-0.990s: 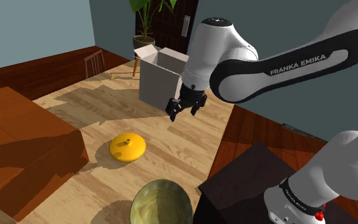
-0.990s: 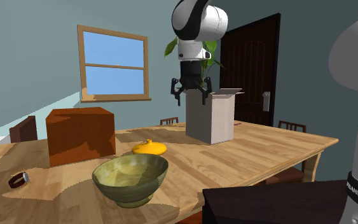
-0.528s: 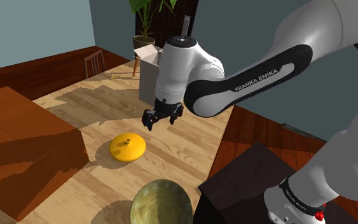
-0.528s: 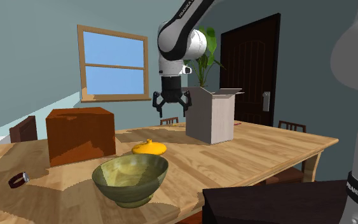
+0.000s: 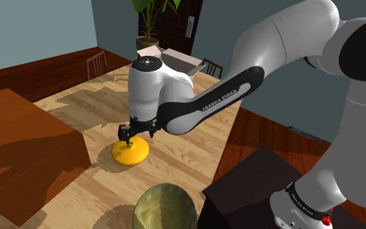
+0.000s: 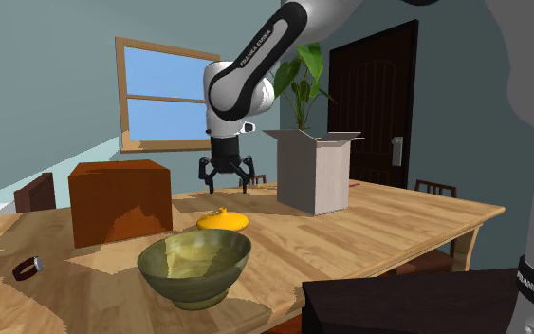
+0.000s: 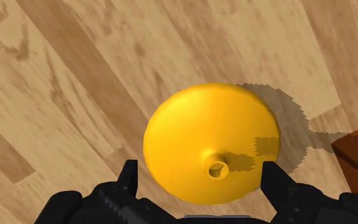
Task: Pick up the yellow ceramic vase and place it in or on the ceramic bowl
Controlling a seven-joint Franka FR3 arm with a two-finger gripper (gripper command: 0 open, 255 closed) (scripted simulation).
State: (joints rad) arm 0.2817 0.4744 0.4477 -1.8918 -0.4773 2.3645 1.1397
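Spread wide, the jaws of the gripper (image 7: 199, 173) hang over the squat yellow vase (image 7: 190, 127) on the table, straddling its small neck without touching it. This looks like the approach step: next, descend and pinch the neck. In the shoulder view the green bowl (image 5: 165, 207) sits at five o'clock from the vase.

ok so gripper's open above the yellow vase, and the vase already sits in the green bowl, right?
Not quite. The yellow vase sits on the wooden table, apart from the green bowl, as the second exterior view shows. The gripper is indeed open above the vase.
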